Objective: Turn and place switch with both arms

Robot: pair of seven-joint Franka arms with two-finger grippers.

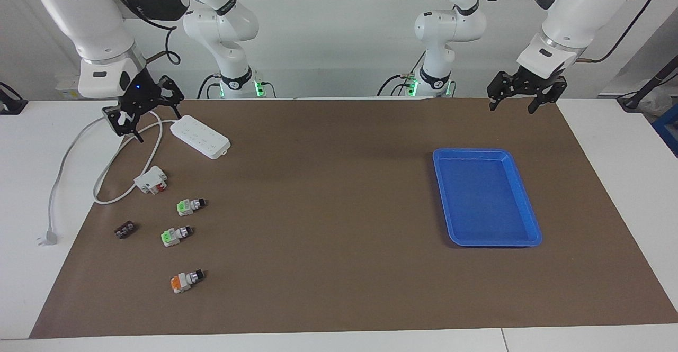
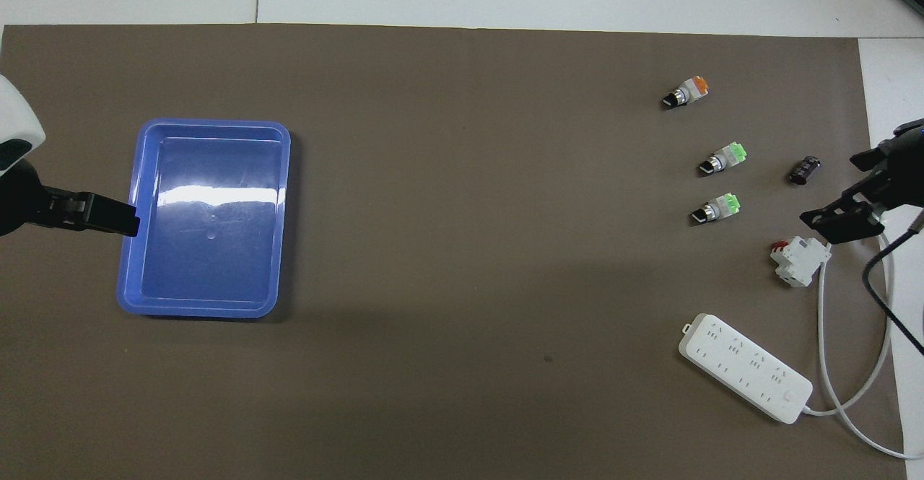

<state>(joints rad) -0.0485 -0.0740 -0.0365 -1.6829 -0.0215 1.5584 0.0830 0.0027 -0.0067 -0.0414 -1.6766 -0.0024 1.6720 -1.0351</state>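
White table (image 1: 21,193) under brown mat (image 1: 328,209) (blue tray (image 1: 529,219), three switches (image 1: 189,206))

3 switches (image 1: 183,234) lie apart from the blue tray (image 1: 531,225).

You have three switches lying on their sides in a row on the brown surface toward the right arm's end. The two nearer the robots (image 1: 190,206) (image 1: 176,235) show green end blocks; the farthest (image 1: 186,281) shows orange. Each has a white-grey body, silver collar and black knob tip.

Left hand (image 1: 519,100) and right hand (image 1: 142,116) hang open, raised.
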